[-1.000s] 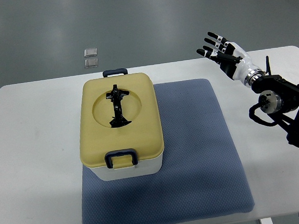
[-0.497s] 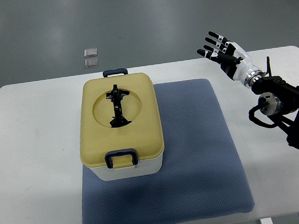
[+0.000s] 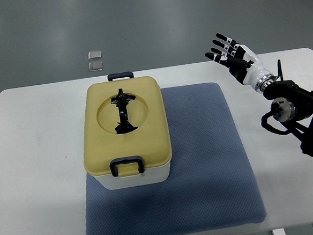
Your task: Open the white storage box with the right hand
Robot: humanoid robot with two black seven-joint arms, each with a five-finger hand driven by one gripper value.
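Since the storage box (image 3: 126, 133) is latched shut, bring your right robot hand (image 3: 230, 56), fingers spread and empty, well right of it, to its near latch (image 3: 127, 166).

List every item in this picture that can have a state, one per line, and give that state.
White storage box with yellow lid: closed, lid seated on top.
Dark blue front latch: down against the lid.
Dark blue rear latch: down.
Blue padded mat: flat under the box.
Right hand: open, fingers spread, holding nothing, away from the box.
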